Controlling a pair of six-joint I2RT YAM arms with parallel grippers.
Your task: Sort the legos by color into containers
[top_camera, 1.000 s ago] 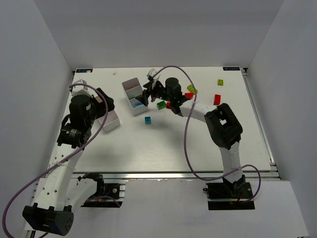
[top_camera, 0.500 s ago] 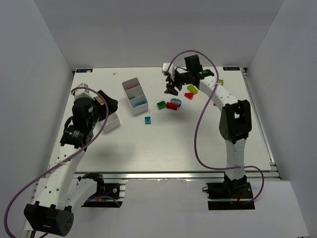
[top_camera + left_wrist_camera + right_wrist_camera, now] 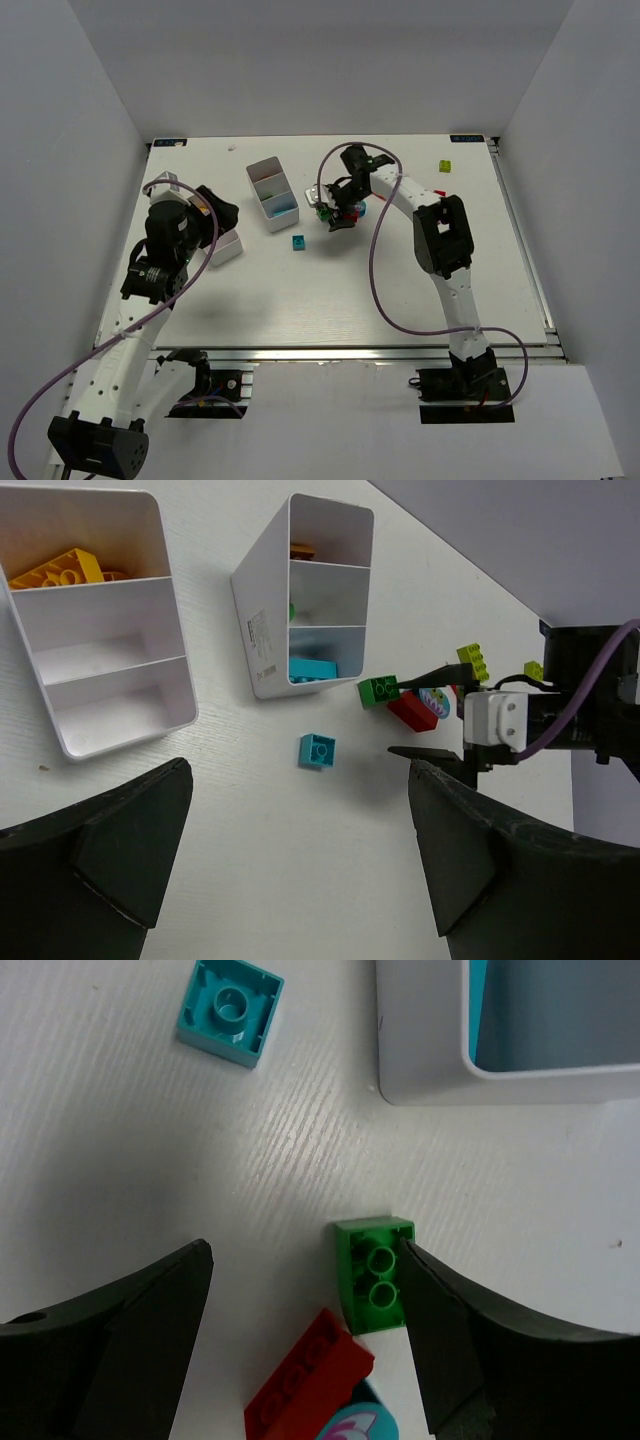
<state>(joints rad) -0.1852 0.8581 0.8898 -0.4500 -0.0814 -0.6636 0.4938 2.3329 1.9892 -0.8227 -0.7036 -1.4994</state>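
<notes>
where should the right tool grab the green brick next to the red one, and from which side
Take the green brick across its two long flat sides, coming straight down from above: it lies hollow underside up and those sides are parallel. Probably favour the end away from the red brick, which crowds one corner. The right tool is open, one finger beside a long side.

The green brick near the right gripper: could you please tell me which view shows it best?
The right wrist view: the green brick sits close up, both round tubes of its underside clear. The left wrist view shows it small and farther off; the top view gives only a green speck.
</notes>
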